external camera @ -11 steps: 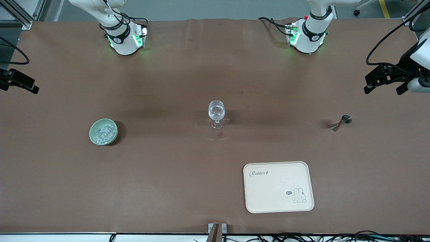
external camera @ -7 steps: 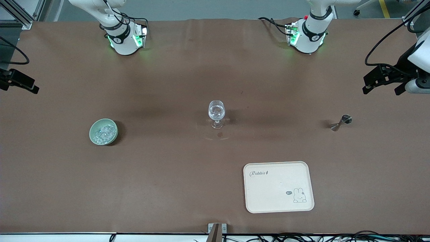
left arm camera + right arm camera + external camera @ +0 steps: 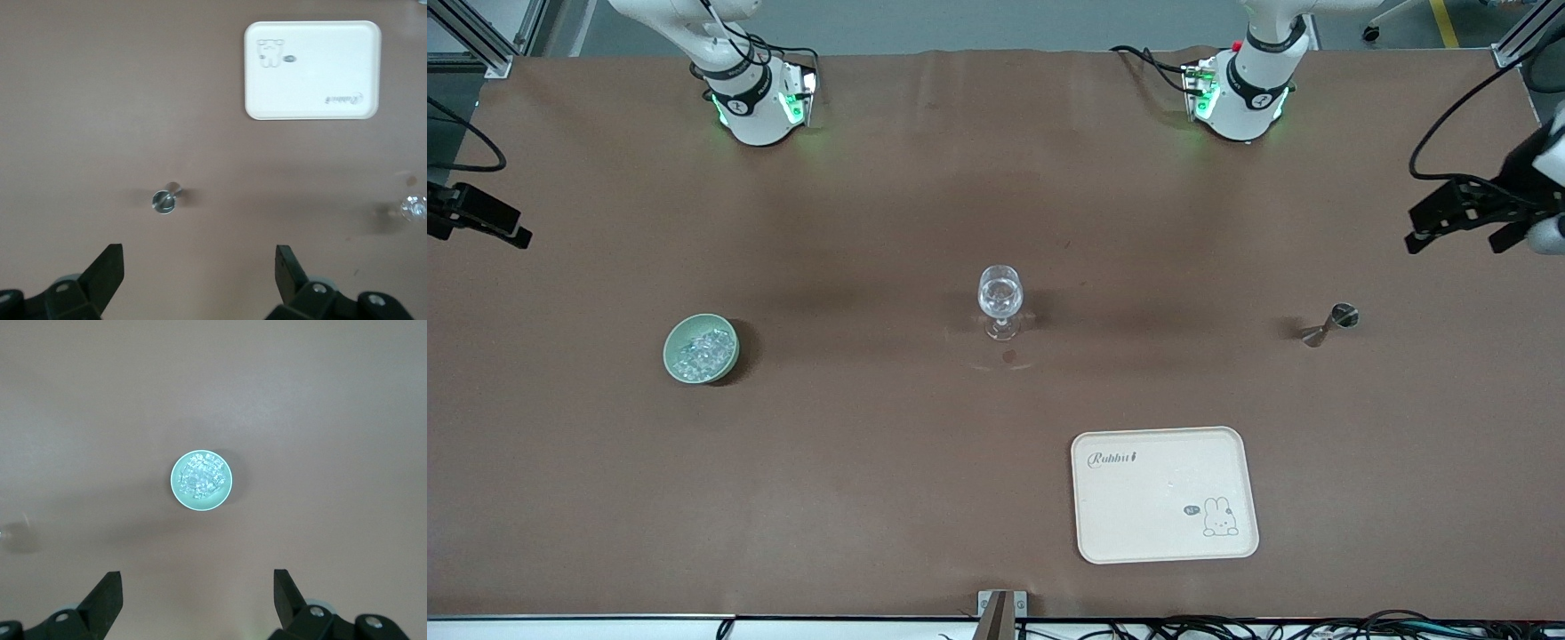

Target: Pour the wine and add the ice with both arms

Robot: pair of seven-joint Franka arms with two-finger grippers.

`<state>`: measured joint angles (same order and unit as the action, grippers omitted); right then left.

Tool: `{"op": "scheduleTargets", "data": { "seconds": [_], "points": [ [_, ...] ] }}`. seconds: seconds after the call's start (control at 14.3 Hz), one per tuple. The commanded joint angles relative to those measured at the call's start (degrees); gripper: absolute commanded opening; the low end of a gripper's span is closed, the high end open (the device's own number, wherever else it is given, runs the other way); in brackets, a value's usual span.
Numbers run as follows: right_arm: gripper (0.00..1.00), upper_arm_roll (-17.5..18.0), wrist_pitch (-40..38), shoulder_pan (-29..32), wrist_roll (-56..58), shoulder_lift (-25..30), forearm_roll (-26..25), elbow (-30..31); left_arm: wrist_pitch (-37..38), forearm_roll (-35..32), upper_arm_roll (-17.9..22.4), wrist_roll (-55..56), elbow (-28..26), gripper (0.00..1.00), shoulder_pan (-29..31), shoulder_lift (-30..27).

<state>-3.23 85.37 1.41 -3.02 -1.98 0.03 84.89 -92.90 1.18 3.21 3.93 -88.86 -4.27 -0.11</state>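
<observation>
A clear wine glass point(image 3: 1000, 300) stands upright at the middle of the table. The ice point(image 3: 701, 349) is heaped in a pale green bowl point(image 3: 675, 364) toward the right arm's end. The bowl point(image 3: 179, 487) and the ice point(image 3: 201, 477) also show in the right wrist view. My right gripper point(image 3: 476, 224) is open and empty over that end's table edge, with its fingertips point(image 3: 110, 583) wide apart. My left gripper point(image 3: 1454, 238) is open and empty over the left arm's end. The left gripper point(image 3: 199, 267) is apart from a small metal jigger point(image 3: 163, 200).
The jigger point(image 3: 1329, 324) stands toward the left arm's end. A cream tray point(image 3: 1163, 494) with a rabbit print lies nearer to the front camera than the glass. The tray point(image 3: 312, 70) and the glass point(image 3: 413, 208) also show in the left wrist view.
My left gripper has shifted outward toward the left arm's end of the table. The right gripper, the glass, the bowl and the jigger have not moved.
</observation>
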Motion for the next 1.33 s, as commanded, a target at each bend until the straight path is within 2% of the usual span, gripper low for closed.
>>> {"op": "scheduleTargets", "data": {
  "seconds": [0.0,0.14,0.28,0.42,0.63,0.7,0.84,0.98,1.26],
  "points": [
    [1.00,0.0,5.6,-0.2,-0.1,0.2,0.8,5.4,1.8,1.2,4.3,7.7,0.1,1.00,-0.3,1.5],
    [1.00,0.1,13.1,-0.7,-0.1,-0.2,1.0,11.7,1.9,4.6,7.8,11.6,0.1,1.00,-0.3,3.4],
    [1.00,0.1,23.0,-1.2,-0.1,-0.3,1.5,19.6,3.7,8.1,14.2,15.7,0.0,1.00,-0.8,6.1],
    [1.00,0.1,28.6,-1.6,-0.1,-3.0,1.5,22.8,4.7,11.7,19.4,16.5,-0.3,1.00,-0.7,9.3],
    [1.00,0.1,32.0,-1.8,0.2,-8.5,1.5,23.6,6.5,25.8,29.8,15.9,-0.6,1.00,-0.2,16.1],
    [1.00,0.1,35.3,-1.8,0.6,-9.7,1.5,25.7,7.5,30.9,33.4,15.9,-0.6,1.00,-0.2,19.0],
    [1.00,0.1,43.0,-1.8,0.8,-11.6,1.5,30.3,10.1,38.6,38.1,15.9,-0.8,1.00,-0.1,24.3],
    [1.00,0.1,50.0,-1.8,2.2,-12.6,1.5,35.5,12.0,42.0,40.1,16.4,-3.4,1.00,0.0,27.2],
    [1.00,0.1,59.5,-1.4,3.4,-15.1,1.5,41.6,12.9,51.5,41.3,15.4,-8.1,1.00,2.4,33.6]
  ]
}}
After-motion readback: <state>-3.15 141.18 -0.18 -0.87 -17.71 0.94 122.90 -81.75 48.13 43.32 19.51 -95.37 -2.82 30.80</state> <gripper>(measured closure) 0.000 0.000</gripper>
